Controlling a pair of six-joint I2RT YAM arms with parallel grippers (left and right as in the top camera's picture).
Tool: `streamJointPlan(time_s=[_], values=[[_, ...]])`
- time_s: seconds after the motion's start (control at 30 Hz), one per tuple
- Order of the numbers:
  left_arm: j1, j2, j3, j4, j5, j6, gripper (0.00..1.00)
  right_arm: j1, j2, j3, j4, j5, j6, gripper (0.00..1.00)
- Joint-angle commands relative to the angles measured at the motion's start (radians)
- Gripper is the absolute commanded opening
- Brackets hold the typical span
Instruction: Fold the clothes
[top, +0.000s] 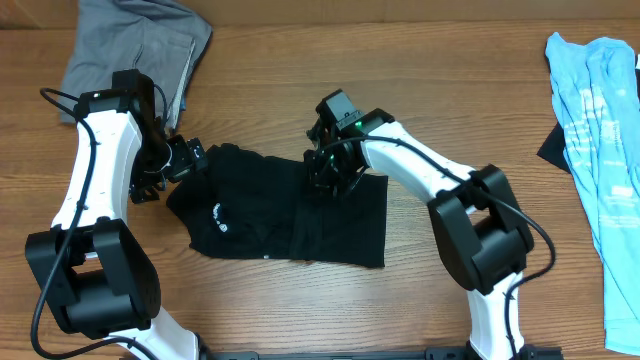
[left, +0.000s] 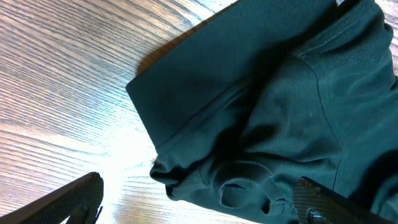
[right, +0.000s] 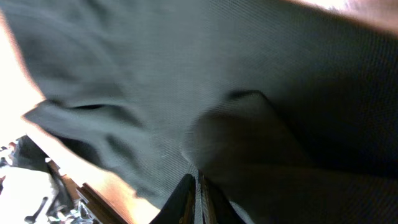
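The clothes are a black T-shirt (top: 290, 215) lying partly folded on the wooden table (top: 450, 60), a small white logo (top: 218, 215) showing near its left side. My left gripper (top: 190, 160) is at the shirt's upper left corner. In the left wrist view this gripper (left: 199, 183) stands wide open, with a bunched hem of the shirt (left: 267, 93) lying between its fingers. My right gripper (top: 325, 180) is down on the shirt's top edge near the middle. The right wrist view shows that gripper (right: 198, 177) shut, pinching a raised ridge of the fabric (right: 155, 74).
A grey folded garment (top: 135, 45) lies at the table's back left, close behind the left arm. A light blue printed shirt (top: 600, 110) is spread along the right edge, with a dark piece (top: 550, 145) beneath it.
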Motion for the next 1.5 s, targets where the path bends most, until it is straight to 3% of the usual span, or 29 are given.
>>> streamJointPlan(time_s=[0.0,0.07,0.17,0.27,0.4,0.57,0.63,0.8,1.03,1.13,1.23,1.3,1.37,1.43,1.47], values=[[-0.007,0.007,-0.005,0.003,0.004,0.023,1.0,-0.029,0.014,-0.003,0.047,-0.031,0.041,0.18],[-0.007,0.007,-0.005,0.009,0.004,0.023,1.0,-0.051,0.014,-0.003,0.054,-0.023,0.044,0.19],[-0.007,0.007,-0.005,0.011,0.004,0.023,1.0,-0.082,0.014,-0.001,0.058,0.029,0.051,0.09],[-0.007,0.007,-0.005,0.013,0.004,0.023,1.0,-0.12,0.01,0.056,0.031,-0.079,-0.052,0.04],[-0.007,0.007,-0.005,0.013,0.004,0.023,1.0,-0.147,-0.044,0.152,-0.12,-0.152,-0.149,0.04],[-0.007,0.007,-0.005,0.013,0.004,0.023,1.0,-0.132,-0.102,0.167,-0.398,-0.043,-0.154,0.1],[-0.007,0.007,-0.005,0.012,0.004,0.023,1.0,-0.11,-0.102,0.133,-0.416,0.007,-0.159,0.12],[-0.007,0.007,-0.005,0.008,0.004,0.023,1.0,-0.024,-0.094,0.006,-0.351,0.012,-0.099,0.12],[-0.007,0.007,-0.005,-0.005,0.004,0.023,1.0,0.122,-0.091,-0.185,-0.09,0.005,0.105,0.19],[-0.007,0.007,-0.005,-0.005,0.004,0.023,1.0,0.176,-0.091,-0.213,0.024,-0.054,0.141,0.18],[-0.007,0.007,-0.005,-0.005,0.004,0.023,1.0,0.227,-0.092,-0.205,0.109,-0.051,0.167,0.11],[-0.007,0.007,-0.005,-0.005,0.004,0.023,1.0,0.229,-0.096,-0.179,0.086,-0.047,0.138,0.05],[-0.007,0.007,-0.005,0.005,0.004,0.023,1.0,0.206,-0.14,-0.098,-0.063,0.039,0.071,0.04],[-0.007,0.007,-0.005,0.03,0.004,0.023,1.0,0.176,-0.192,-0.028,-0.201,0.186,0.069,0.09],[-0.006,0.007,-0.005,0.052,0.001,0.032,1.0,0.153,-0.227,0.014,-0.281,0.273,0.069,0.27]])
